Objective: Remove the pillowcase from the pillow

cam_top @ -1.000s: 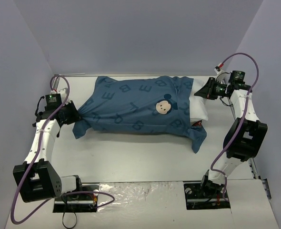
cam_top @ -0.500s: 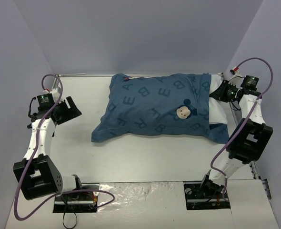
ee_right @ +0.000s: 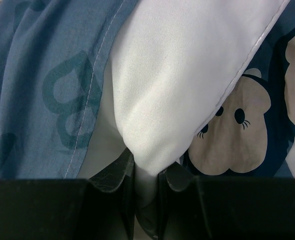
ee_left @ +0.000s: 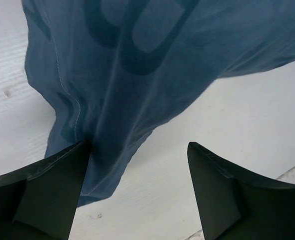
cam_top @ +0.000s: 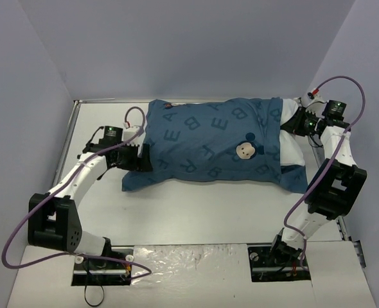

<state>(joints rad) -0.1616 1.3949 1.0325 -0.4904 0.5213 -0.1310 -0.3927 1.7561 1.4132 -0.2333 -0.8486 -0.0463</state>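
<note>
The teal pillowcase (cam_top: 202,144), printed with letters and a mouse face, lies across the back of the table over the pillow (cam_top: 293,149). The pillow's white end sticks out on the right. My left gripper (cam_top: 143,158) stands open at the case's near left corner. In the left wrist view that limp corner (ee_left: 127,75) lies against the left finger (ee_left: 52,195), and bare table fills most of the gap at the left gripper (ee_left: 137,192). My right gripper (cam_top: 288,122) is shut on a white corner of the pillow (ee_right: 177,80), pinched at the right gripper (ee_right: 146,177), with the pillowcase hem (ee_right: 47,85) beside it.
Grey walls close in the white table (cam_top: 196,205) on three sides, and the right arm works close to the right wall. A plastic-covered strip (cam_top: 189,256) runs along the near edge between the arm bases. Purple cables loop off both arms.
My left gripper let go of the pillowcase's left corner, opened, and came back in to that corner. The right arm pulled the pillow and case to the right.
</note>
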